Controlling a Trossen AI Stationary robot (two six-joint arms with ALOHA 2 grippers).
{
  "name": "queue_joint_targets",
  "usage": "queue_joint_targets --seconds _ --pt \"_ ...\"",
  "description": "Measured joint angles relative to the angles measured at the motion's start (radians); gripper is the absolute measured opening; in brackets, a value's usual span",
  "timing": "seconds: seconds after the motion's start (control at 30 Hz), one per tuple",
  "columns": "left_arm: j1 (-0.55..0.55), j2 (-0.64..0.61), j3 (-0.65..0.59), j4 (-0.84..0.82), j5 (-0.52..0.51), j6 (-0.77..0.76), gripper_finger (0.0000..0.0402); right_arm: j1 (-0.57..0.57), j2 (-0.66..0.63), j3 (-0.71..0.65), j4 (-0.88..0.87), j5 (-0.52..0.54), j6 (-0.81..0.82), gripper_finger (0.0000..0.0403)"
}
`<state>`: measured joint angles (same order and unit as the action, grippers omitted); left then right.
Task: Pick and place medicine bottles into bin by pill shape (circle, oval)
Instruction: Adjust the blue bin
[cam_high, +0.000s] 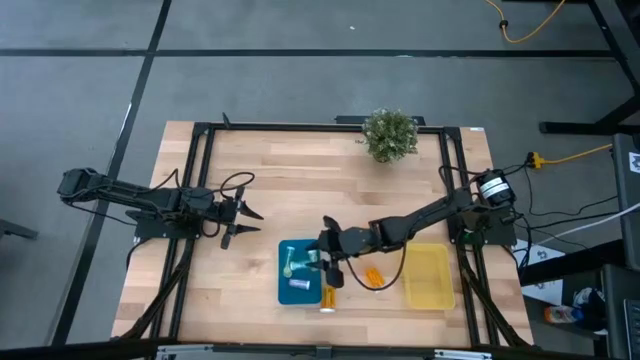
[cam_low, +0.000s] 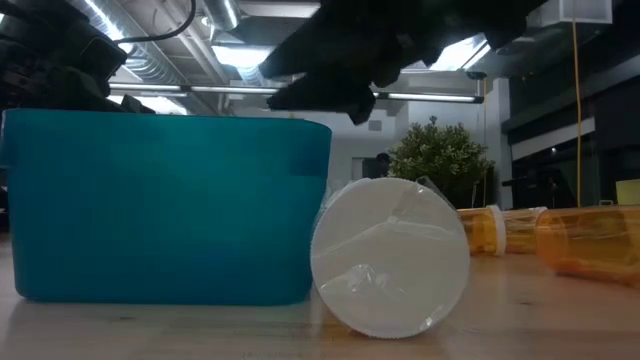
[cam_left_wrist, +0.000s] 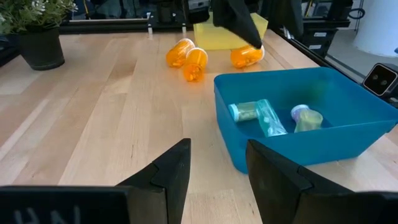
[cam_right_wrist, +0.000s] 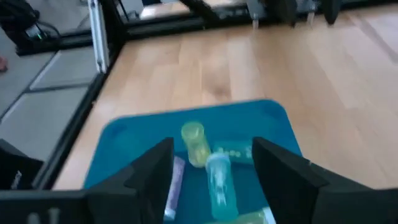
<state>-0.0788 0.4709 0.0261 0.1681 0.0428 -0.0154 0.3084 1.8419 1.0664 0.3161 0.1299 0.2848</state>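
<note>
The blue bin (cam_high: 300, 285) lies near the table's front edge and holds several bottles: a pale green one (cam_right_wrist: 194, 143), a teal one (cam_right_wrist: 221, 183), a green one (cam_right_wrist: 235, 151) and a purple one (cam_right_wrist: 175, 186). My right gripper (cam_high: 325, 258) hangs open and empty above the bin's right part, and its fingers (cam_right_wrist: 155, 168) stand over the bottles. My left gripper (cam_high: 243, 225) is open and empty above the table, left of the bin. Orange bottles (cam_high: 372, 276) lie on their sides between the blue bin and the yellow bin (cam_high: 428, 277). Another orange bottle (cam_high: 327, 298) lies at the blue bin's front right corner.
A potted plant (cam_high: 390, 135) stands at the table's far edge. A black frame runs along the table's sides (cam_high: 200, 190). In the low view, the white-capped bottle (cam_low: 390, 257) lies right beside the blue bin's wall (cam_low: 160, 205). Bare wood (cam_high: 300, 190) lies between the arms.
</note>
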Motion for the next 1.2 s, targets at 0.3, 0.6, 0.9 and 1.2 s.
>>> queue_joint_targets --seconds 0.3,0.6,0.9,1.2 --pt "0.0 0.0 0.0 0.0 0.0 0.0 0.0147 0.0 0.0 0.0 -0.165 0.058 -0.001 0.0215" --pt "0.0 0.0 0.0 0.0 0.0 0.0 0.0147 0.0 0.018 0.0 -0.169 0.06 -0.053 0.0205" --pt "0.0 0.0 0.0 0.0 0.0 0.0 0.0147 -0.001 0.021 0.0 -0.225 0.061 -0.024 0.0205" --pt "0.0 0.0 0.0 -0.001 0.0 0.0 0.0147 -0.001 0.02 0.0 -0.235 0.064 0.001 0.0205"
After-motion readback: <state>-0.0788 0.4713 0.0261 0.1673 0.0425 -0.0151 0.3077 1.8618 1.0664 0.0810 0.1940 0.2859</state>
